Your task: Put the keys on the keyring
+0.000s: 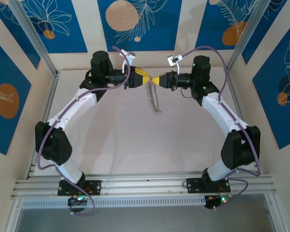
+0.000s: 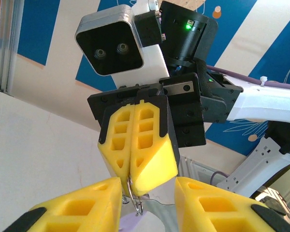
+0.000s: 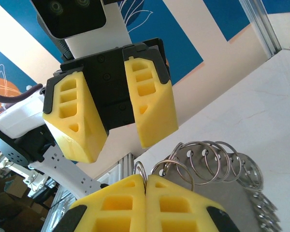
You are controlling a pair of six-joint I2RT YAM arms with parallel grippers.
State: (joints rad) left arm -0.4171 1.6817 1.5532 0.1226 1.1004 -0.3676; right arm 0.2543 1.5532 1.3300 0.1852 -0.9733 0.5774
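Beneath the right pincer point(image 1: 156, 80), clamped on its top, hangs the keyring point(image 1: 153, 99).

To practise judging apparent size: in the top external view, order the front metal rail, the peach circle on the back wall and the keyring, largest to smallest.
1. front metal rail, which spans most of the picture's width
2. peach circle
3. keyring, a thin short strand

This is apparent size only, since their depths differ.

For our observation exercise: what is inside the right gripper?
The keyring, loops fanning out from the shut right gripper; the pinched part is covered by its fingers.
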